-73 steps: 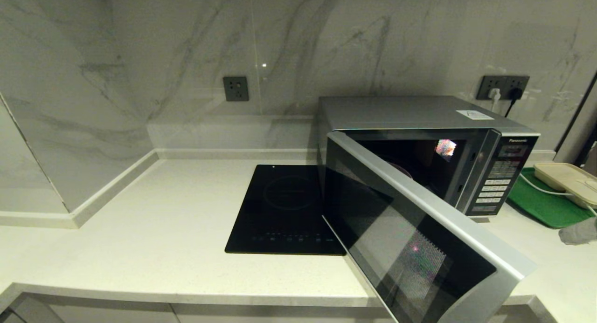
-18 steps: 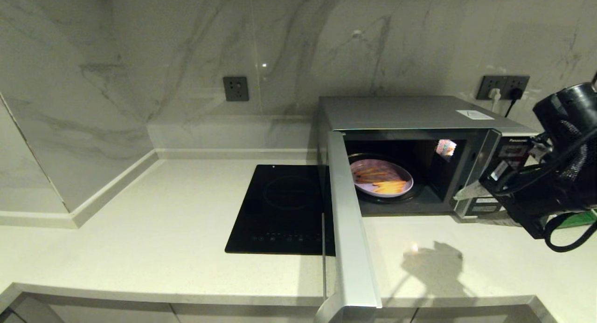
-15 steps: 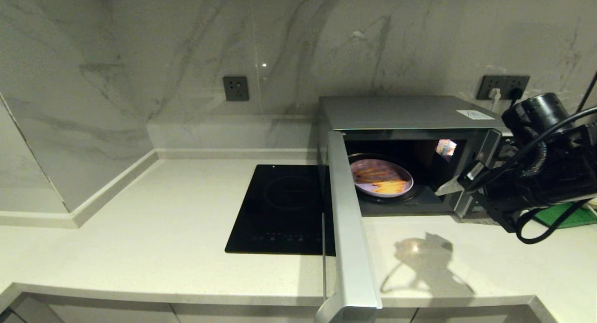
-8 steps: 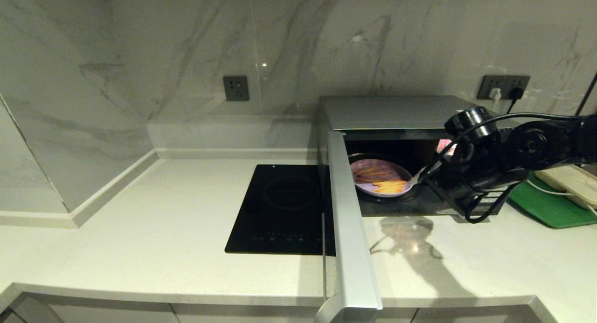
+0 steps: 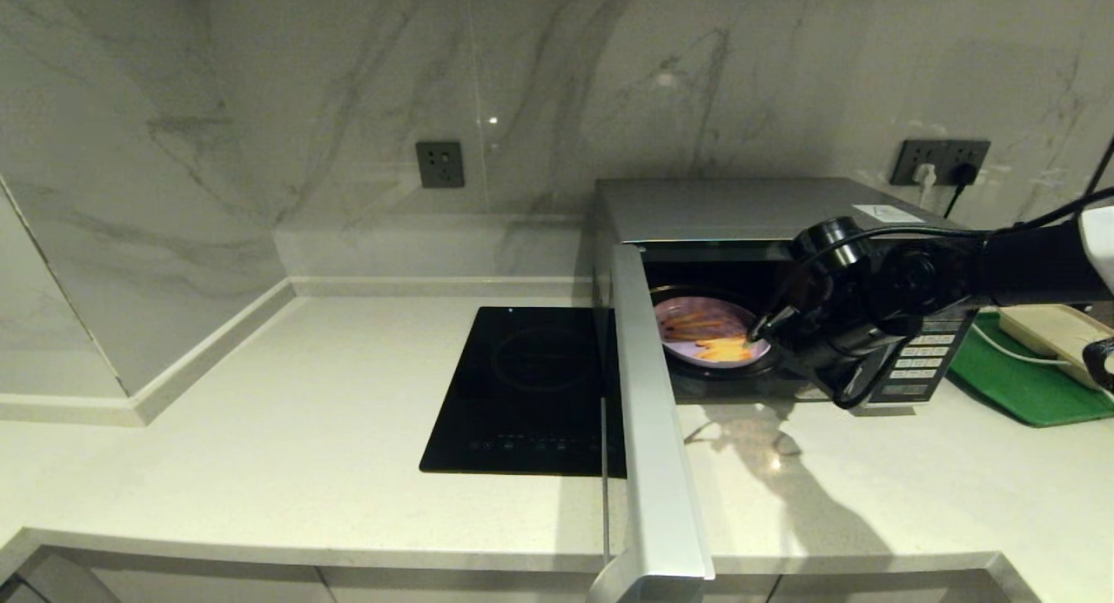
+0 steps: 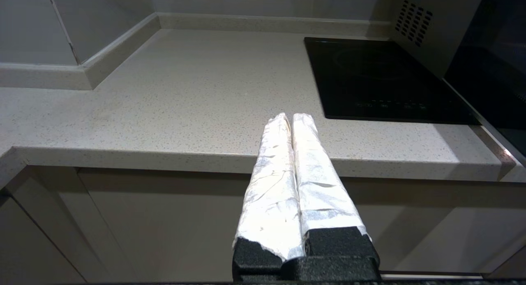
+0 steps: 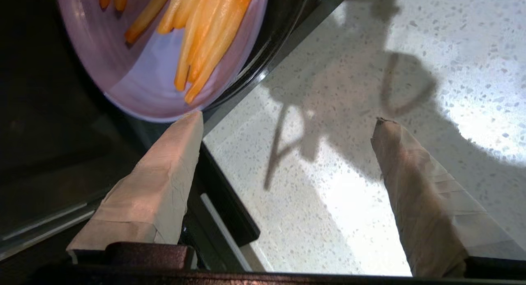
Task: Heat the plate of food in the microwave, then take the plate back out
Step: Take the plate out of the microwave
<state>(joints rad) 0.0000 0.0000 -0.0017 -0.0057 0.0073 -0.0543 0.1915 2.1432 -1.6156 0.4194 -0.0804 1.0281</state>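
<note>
The silver microwave [image 5: 748, 207] stands at the back right of the counter, its door [image 5: 653, 412] swung wide open towards me. The lavender plate of food [image 5: 709, 329] lies on the turntable inside, with orange-yellow sticks on it. My right gripper [image 5: 761, 335] is open at the cavity's mouth. In the right wrist view one finger's tip touches or nearly touches the plate [image 7: 135, 83] at its near rim, and the right gripper [image 7: 287, 117] has only counter between its fingers. My left gripper [image 6: 291, 117] is shut and empty, parked in front of the counter, higher than its top.
A black glass hob [image 5: 531, 390] lies in the counter just left of the open door. A green tray [image 5: 1018, 377] with a beige lidded container [image 5: 1057, 333] sits right of the microwave. Marble walls close off the back and left.
The microwave door has swung from half open to wide open, showing the plate. My right arm came in from the right and moved left to the cavity, its open gripper reaching the plate's rim.
</note>
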